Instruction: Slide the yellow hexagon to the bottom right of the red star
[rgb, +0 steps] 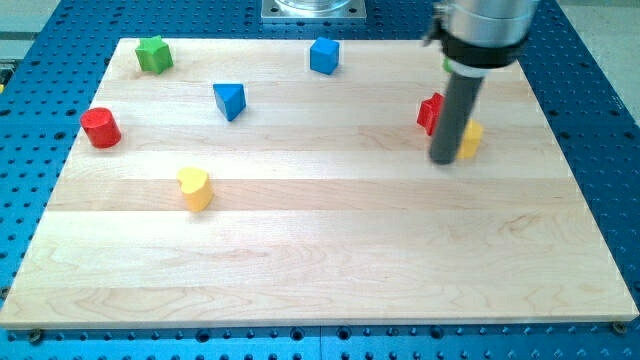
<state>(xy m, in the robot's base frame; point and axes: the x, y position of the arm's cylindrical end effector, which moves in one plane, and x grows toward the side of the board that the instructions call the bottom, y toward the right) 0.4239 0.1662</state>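
**Tip beside the yellow hexagon, next to the red star**

I am watching the wooden board (330, 260) through the one camera. My tip (444, 160) rests on the board toward the view's right, in the upper half. The rod (456, 115) rises straight up from it to the wider dark collar near the view's top. There is no gripper on this arm, so there are no jaws to spread or press together; the rod simply ends in the tip.

The yellow hexagon (471, 140) sits just to the view's right of the rod, and the rod covers its left part, so I see only a sliver of it. I cannot tell for sure whether the tip touches it, but they are at least just beside each other. The red star (430, 113) is on the other side of the rod, to the view's left and slightly higher, and is also partly hidden. So the hexagon lies to the right of and a little below the star, close by it.

The other blocks are well apart from my tip. A blue cube (324, 55) stands near the top edge, a green star (154, 54) at the top left corner, a blue triangle (230, 100) below and between them, a red cylinder (100, 127) by the left edge, and a yellow heart-like block (194, 187) left of centre.
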